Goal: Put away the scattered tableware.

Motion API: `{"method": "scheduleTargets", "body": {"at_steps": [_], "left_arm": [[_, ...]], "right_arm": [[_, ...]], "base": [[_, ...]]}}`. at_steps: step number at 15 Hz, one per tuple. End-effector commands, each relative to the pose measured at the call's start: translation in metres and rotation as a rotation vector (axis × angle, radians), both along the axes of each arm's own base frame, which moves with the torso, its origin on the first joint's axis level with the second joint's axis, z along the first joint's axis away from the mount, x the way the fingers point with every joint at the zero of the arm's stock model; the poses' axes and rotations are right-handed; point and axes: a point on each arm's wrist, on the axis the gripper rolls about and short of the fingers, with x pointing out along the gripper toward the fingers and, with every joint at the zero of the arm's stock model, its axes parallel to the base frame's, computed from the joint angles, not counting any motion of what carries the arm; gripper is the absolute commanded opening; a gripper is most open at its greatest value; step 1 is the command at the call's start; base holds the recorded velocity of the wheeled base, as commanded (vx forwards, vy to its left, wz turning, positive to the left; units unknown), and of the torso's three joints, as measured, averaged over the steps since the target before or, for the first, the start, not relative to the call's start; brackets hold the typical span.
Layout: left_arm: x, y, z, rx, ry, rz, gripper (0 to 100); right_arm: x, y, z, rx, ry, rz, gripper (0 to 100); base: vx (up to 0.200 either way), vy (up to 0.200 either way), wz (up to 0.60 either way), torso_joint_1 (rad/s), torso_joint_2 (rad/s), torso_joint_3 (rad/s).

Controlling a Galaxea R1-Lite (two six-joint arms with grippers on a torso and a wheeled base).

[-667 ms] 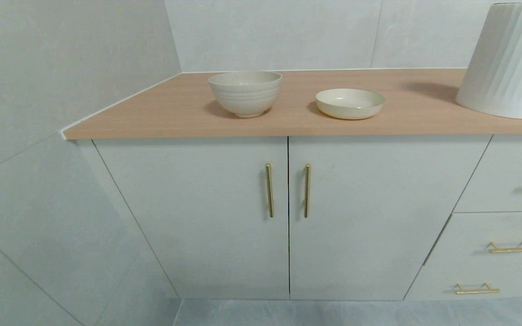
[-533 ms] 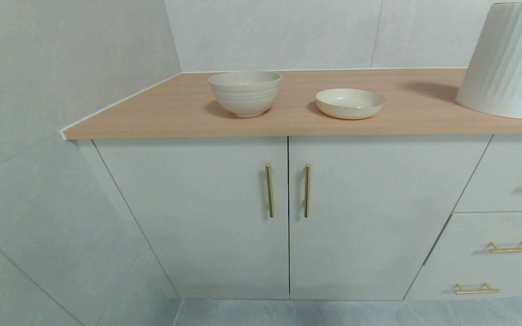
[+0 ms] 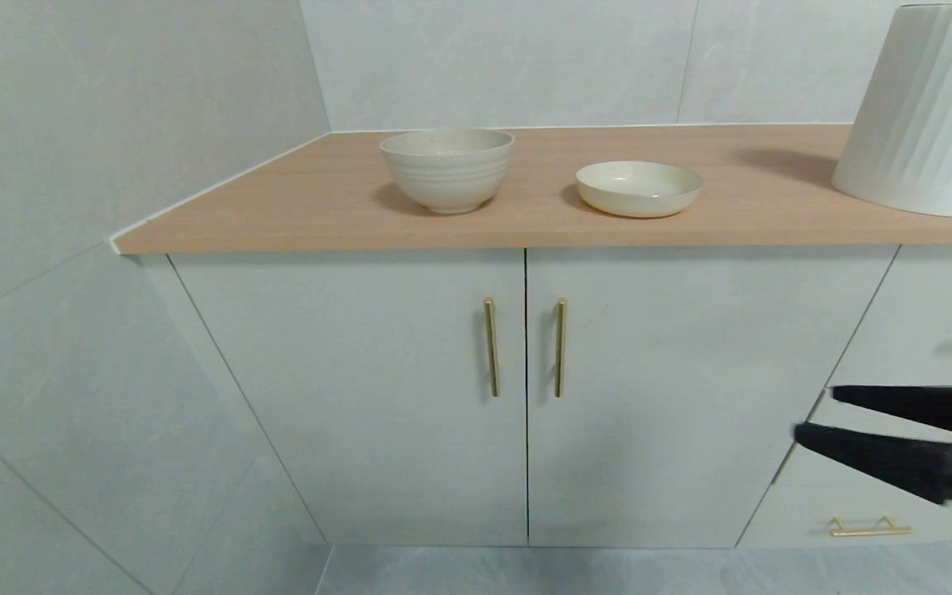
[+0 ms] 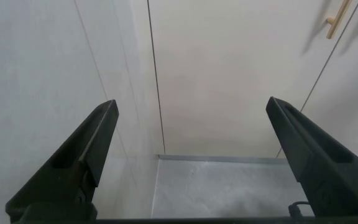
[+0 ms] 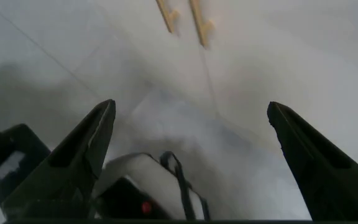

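Bowl (image 3: 447, 169), dish (image 3: 639, 188) beside ribbed canister (image 3: 918, 116), perhaps.

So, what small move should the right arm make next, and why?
Probably bring the right gripper across to the right door handle: the cupboard is shut, the jaws stand open, and the bowl and plate sit on the counter.

Open gap between bowl (image 3: 447, 169) and dish (image 3: 639, 188) on countertop (image 3: 294, 207); tall ribbed canister (image 3: 922, 107) blocks right end; cabinet doors (image 3: 360, 397) shut.
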Motion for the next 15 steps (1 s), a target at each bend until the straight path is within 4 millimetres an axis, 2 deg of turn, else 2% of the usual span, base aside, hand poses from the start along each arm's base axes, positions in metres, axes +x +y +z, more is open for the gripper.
{"method": "scheduleTargets", "body": {"at_steps": [1, 3, 5, 8, 9, 12, 15], "left_arm": [[0.000, 0.000, 0.000, -0.001, 0.000, 0.000, 100], [0.000, 0.000, 0.000, -0.001, 0.000, 0.000, 100], [0.000, 0.000, 0.000, -0.001, 0.002, 0.000, 100], [0.000, 0.000, 0.000, -0.001, 0.000, 0.000, 100], [0.000, 0.000, 0.000, 0.001, 0.000, 0.000, 100], [0.000, 0.000, 0.000, -0.001, 0.000, 0.000, 100], [0.000, 0.000, 0.000, -0.001, 0.000, 0.000, 100]], "right_arm": [[0.089, 0.072, -0.019, 0.007, 0.051, 0.138, 100], [0.121, 0.096, -0.019, 0.074, 0.074, 0.139, 100], [0.140, 0.109, -0.025, 0.081, 0.086, 0.139, 100], [0.152, 0.125, -0.047, 0.077, 0.104, 0.159, 100], [0.158, 0.137, -0.058, 0.096, 0.096, 0.166, 100], [0.163, 0.153, -0.070, 0.150, 0.068, 0.145, 100], [0.170, 0.157, -0.079, 0.155, 0.028, 0.086, 100]], "base": [[0.000, 0.000, 0.00, 0.000, 0.00, 0.000], [0.000, 0.000, 0.00, 0.000, 0.00, 0.000], [0.000, 0.000, 0.00, 0.000, 0.00, 0.000], [0.000, 0.000, 0.00, 0.000, 0.00, 0.000], [0.000, 0.000, 0.00, 0.000, 0.00, 0.000], [0.000, 0.000, 0.00, 0.000, 0.00, 0.000], [0.000, 0.000, 0.00, 0.000, 0.00, 0.000]]}}
